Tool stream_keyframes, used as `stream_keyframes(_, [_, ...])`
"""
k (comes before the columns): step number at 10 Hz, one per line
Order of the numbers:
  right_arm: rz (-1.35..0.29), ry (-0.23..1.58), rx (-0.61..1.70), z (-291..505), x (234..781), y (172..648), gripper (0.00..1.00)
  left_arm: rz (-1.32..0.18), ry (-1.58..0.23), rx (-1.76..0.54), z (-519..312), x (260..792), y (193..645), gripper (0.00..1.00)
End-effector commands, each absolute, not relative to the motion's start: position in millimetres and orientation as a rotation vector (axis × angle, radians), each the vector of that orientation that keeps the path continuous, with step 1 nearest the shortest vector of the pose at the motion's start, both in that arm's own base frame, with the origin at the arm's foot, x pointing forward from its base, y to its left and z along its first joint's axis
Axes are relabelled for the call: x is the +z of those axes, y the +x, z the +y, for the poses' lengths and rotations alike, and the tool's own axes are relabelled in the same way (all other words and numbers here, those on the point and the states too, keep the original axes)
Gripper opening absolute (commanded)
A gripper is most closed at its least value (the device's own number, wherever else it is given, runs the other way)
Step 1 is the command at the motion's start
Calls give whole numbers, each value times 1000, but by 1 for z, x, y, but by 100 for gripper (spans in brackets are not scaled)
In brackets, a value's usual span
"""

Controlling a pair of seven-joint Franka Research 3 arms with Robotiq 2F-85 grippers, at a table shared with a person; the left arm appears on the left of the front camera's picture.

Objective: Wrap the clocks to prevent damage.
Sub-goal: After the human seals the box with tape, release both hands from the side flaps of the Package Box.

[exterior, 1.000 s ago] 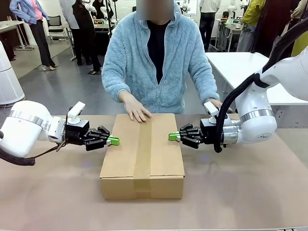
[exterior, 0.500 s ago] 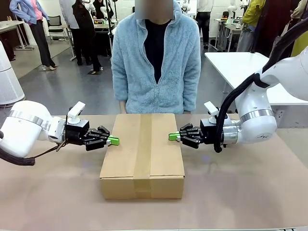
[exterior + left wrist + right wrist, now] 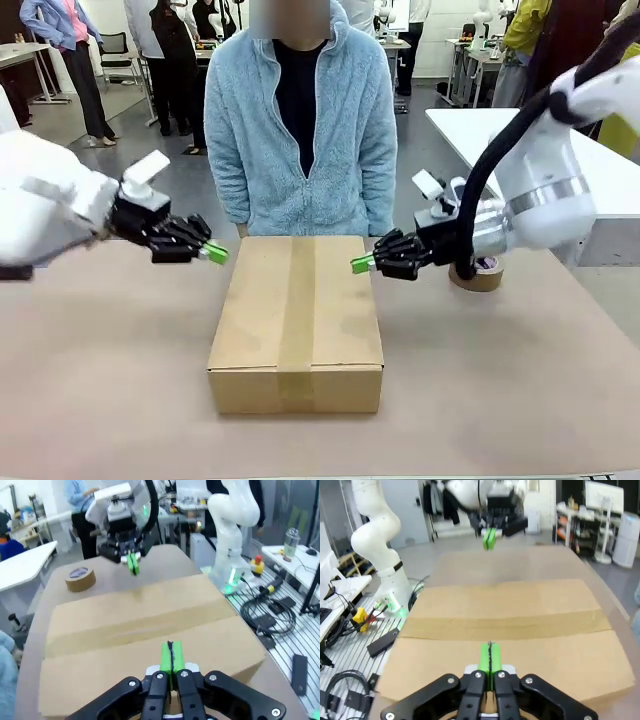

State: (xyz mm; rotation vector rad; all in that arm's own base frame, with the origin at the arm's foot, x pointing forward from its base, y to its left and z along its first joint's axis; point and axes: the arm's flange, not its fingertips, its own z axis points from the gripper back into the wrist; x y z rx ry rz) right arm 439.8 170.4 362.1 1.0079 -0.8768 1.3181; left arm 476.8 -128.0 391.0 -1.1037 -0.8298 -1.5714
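A: Where do we stand on the clocks? We see no bubble-wrap bundle on the table. If it's anywhere, we'd judge it's inside the cardboard box (image 3: 296, 322), but that's a guess, the flaps are shut.

B: Agreed. The box sits mid-table, long axis running away from us toward the person (image 3: 300, 130), who stands at the far edge, hands not visible. A strip of brown tape (image 3: 297, 300) runs down the centre seam and over the near face, so we'd call it sealed.

A: Grippers?

B: Left gripper (image 3: 213, 253) hangs in the air off the box's far left corner, apart from it. Jaws fully closed, green pads pressed together, nothing held. Right gripper (image 3: 362, 263) is the same, closed and empty, tip just beside the far right corner; can't tell if it's touching.

A: Both point inward at the box from opposite sides. Reads to us like they're lifting up and away, not grasping.

B: The tape roll (image 3: 478, 274) lies flat on the table (image 3: 100, 380) behind the right wrist, well clear.

A: Materials?

B: Plain matte corrugated cardboard, crisp rectangular edges, no dents showing. Tape slightly darker and smoother. Table covering is dull brownish.
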Motion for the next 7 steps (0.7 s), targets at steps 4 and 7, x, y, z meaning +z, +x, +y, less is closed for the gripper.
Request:
stream_keyframes(4, [-675, 576, 1322, 150, 525, 346, 1, -465, -770, -1648, -69, 514, 465, 0])
stream_keyframes(7, [-647, 446, 1297, 146, 567, 305, 1, -400, -654, -1614, -50, 550, 437, 0])
